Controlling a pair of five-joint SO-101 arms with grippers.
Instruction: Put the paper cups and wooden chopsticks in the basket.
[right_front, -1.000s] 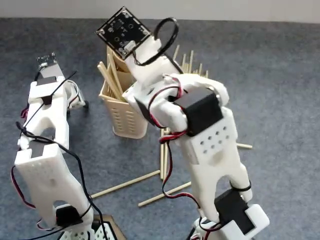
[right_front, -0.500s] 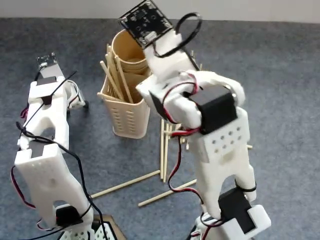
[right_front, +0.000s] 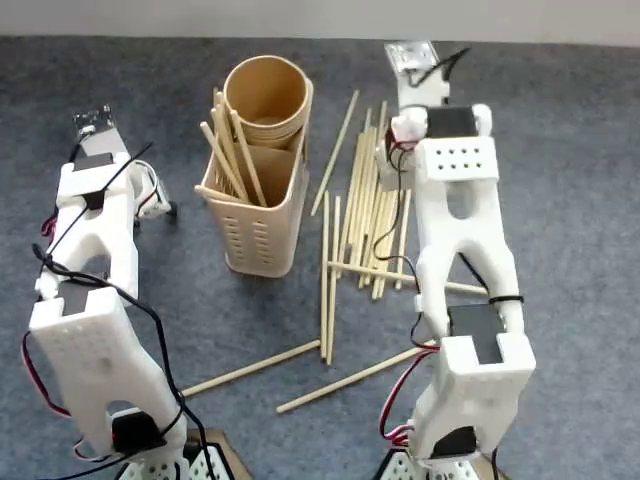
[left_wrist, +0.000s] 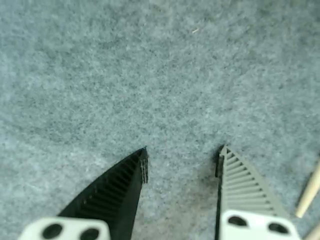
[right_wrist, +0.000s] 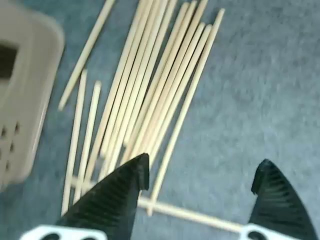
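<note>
A beige slotted basket (right_front: 262, 228) stands upright on the carpet, with a stack of paper cups (right_front: 266, 92) and several wooden chopsticks (right_front: 229, 140) inside it. To its right, a pile of chopsticks (right_front: 368, 210) lies flat on the carpet. My right arm (right_front: 458, 190) stretches over that pile. Its gripper (right_wrist: 202, 166) is open above the chopsticks (right_wrist: 156, 95), holding nothing, with the basket's corner (right_wrist: 22, 95) off to one side. My left gripper (left_wrist: 183, 155) is open over bare carpet beside the basket, a chopstick tip (left_wrist: 310, 189) at the view's edge.
Two loose chopsticks (right_front: 250, 368) (right_front: 350, 380) lie nearer the arm bases, and one (right_front: 405, 278) lies crosswise over the pile. The left arm (right_front: 90, 250) stands left of the basket. Grey carpet covers the table.
My right arm has swung from above the basket to the right and now hangs over the chopstick pile. The cups in the basket are uncovered. The left arm has not moved.
</note>
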